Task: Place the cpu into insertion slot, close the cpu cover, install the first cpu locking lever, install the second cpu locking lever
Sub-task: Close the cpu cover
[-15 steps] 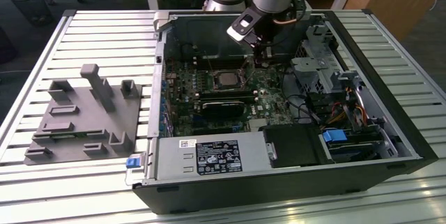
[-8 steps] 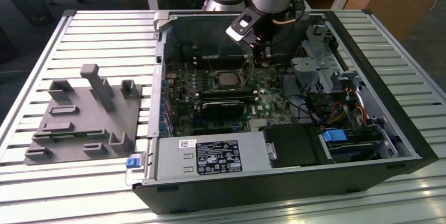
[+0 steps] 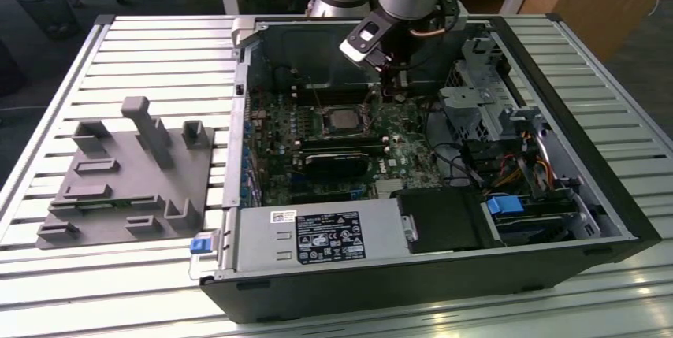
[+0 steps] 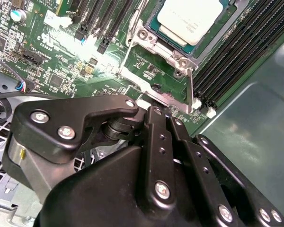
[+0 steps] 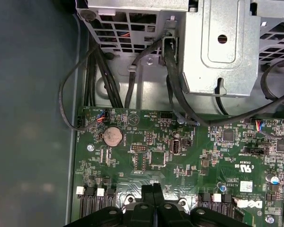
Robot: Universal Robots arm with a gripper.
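Silvery cpu (image 4: 191, 19) sits in insertion slot (image 4: 166, 43), gripper (image 5: 154, 187) apparently closed.

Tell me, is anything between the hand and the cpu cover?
Nothing visible. In the second wrist view the shut hand sits right by a corner of the cpu cover; no cable or part lies between them.

Grey fixture (image 3: 116, 188) sits beside open computer case (image 3: 421, 287).

The pale slatted table (image 3: 137, 46) carries an open black computer case (image 3: 421, 279) at its centre and, at the case's nine o'clock, a grey moulded fixture (image 3: 126, 184).
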